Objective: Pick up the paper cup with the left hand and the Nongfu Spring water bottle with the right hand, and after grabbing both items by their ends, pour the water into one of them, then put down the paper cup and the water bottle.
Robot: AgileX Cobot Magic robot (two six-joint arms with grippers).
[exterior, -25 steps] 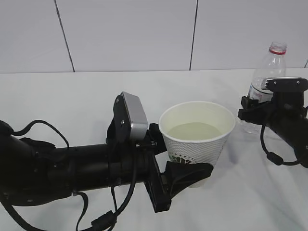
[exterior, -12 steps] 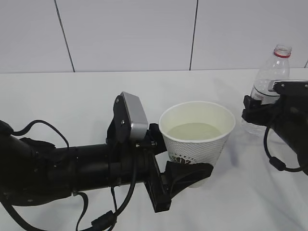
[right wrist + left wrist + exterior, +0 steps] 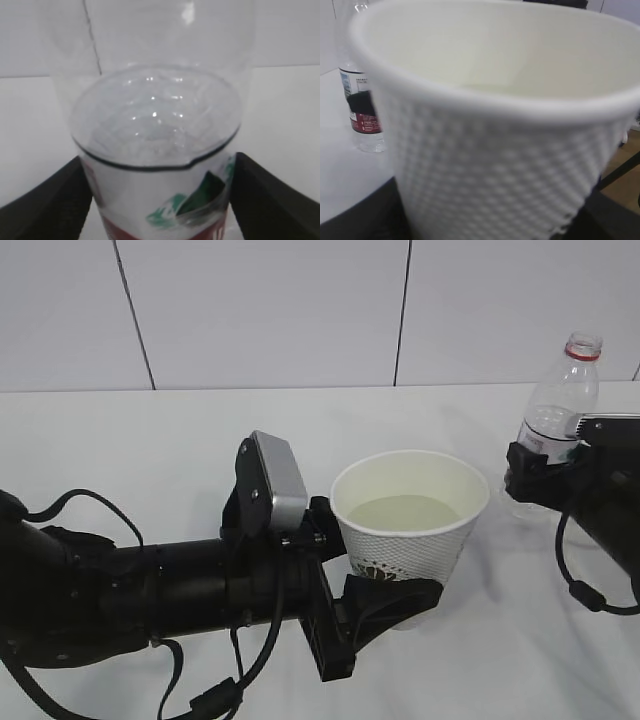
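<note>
The white paper cup (image 3: 410, 540) is held upright above the table with pale water (image 3: 405, 512) inside, and my left gripper (image 3: 365, 562) is shut on its lower half. It fills the left wrist view as a dimpled white wall (image 3: 495, 150) between two dark fingers (image 3: 355, 215). At the right the Nongfu Spring water bottle (image 3: 562, 400) stands upright, uncapped, with a red neck ring. My right gripper (image 3: 532, 475) is open around its lower part. In the right wrist view the bottle (image 3: 155, 165) sits between the black fingers (image 3: 45, 200), with a thin gap on the right side.
The white table (image 3: 150, 440) runs back to a white tiled wall (image 3: 260, 310). My left arm (image 3: 120, 590) with its cables lies across the front left. The right arm (image 3: 610, 500) and its looping cable sit at the right edge. The bottle (image 3: 362, 115) stands beyond the cup.
My right gripper has opened off the bottle and drawn back slightly to the right. The bottle now stands straighter on the table. The left arm and cup have not moved.
</note>
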